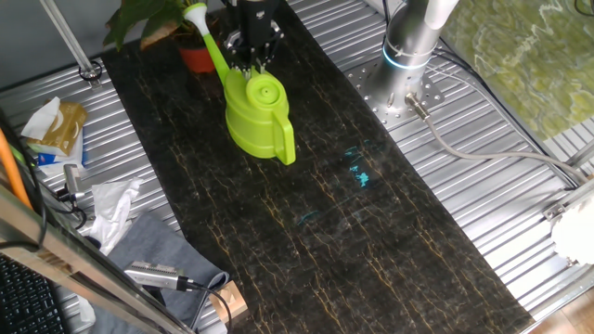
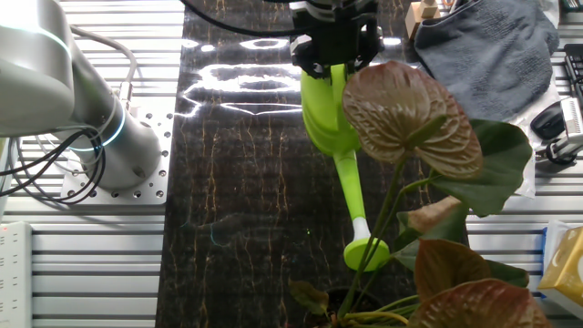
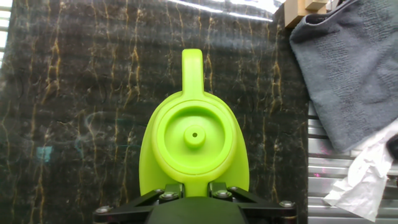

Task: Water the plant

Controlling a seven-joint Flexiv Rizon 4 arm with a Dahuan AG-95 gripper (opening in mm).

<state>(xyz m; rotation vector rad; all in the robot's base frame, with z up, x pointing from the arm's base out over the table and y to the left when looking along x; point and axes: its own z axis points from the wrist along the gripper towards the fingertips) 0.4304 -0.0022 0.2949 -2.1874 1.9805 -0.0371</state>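
Note:
The lime-green watering can (image 1: 260,116) is held in the air over the far end of the dark mat, with its handle toward the near side. Its long spout and white rose (image 1: 195,14) reach over the plant (image 1: 139,20), whose red-orange pot (image 1: 197,58) sits right behind the can. My gripper (image 1: 252,63) holds the can's top at the root of the spout. In the hand view my gripper (image 3: 194,190) has a finger pressed on each side of the green neck of the can (image 3: 194,149), shut on it. The other fixed view shows the rose (image 2: 364,251) among the plant's leaves (image 2: 410,109).
A grey cloth (image 1: 158,250) and white tissue (image 1: 116,209) lie left of the black marbled mat (image 1: 353,213), with a wooden block (image 1: 230,301) near them. The robot base (image 1: 408,56) stands to the right on the ribbed metal table. A tissue pack (image 1: 56,125) lies far left.

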